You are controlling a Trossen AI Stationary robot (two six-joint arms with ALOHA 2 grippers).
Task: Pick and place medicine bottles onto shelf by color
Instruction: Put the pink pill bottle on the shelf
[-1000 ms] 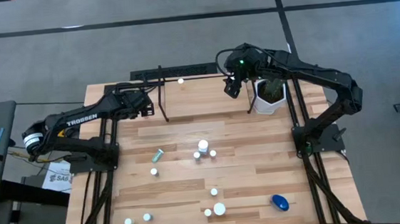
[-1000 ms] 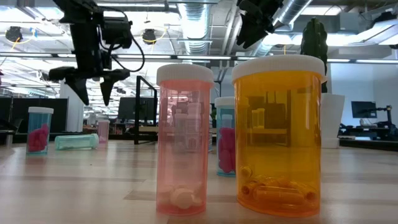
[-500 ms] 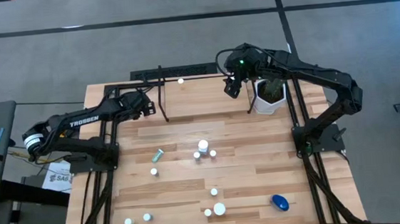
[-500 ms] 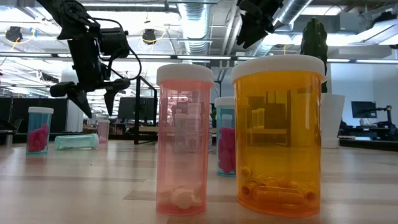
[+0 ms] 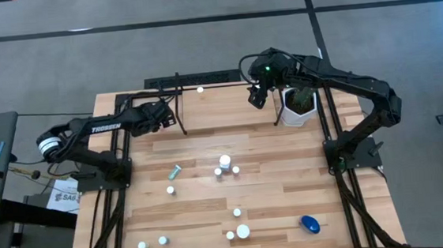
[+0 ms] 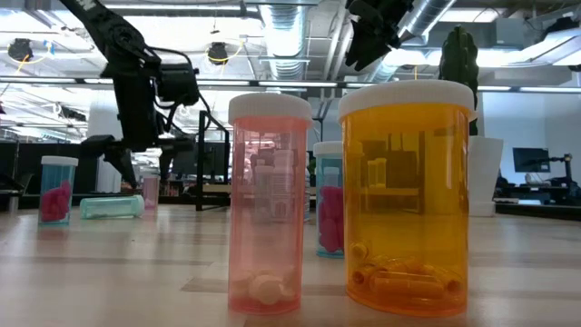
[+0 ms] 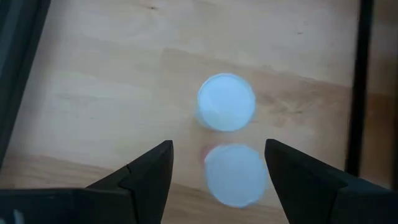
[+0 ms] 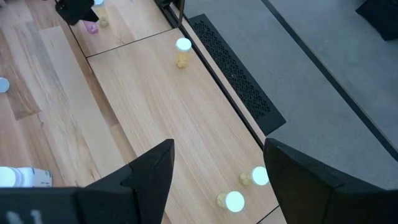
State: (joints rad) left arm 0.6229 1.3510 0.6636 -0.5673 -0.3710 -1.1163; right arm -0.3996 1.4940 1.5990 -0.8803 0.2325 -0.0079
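Over the last second the left pincer has dropped lower at the left end of the shelf; in the low view it hung high a second ago and now sits close to the boards, and the arm's shoulder has shifted a little in the high view. Jaws well parted throughout, nothing between them. Directly beneath and just ahead of its fingers stand two white-capped bottles, touching or nearly so, untouched on the shelf board. Judgement: either a release just finished here or a descent onto one of this pair; cannot tell which. Right pincer unchanged, partly open and empty, hovering above the shelf's right end, more bottles on the board below it. Roughly ten medicine bottles remain unsorted on the worktop, well in front of both pincers.
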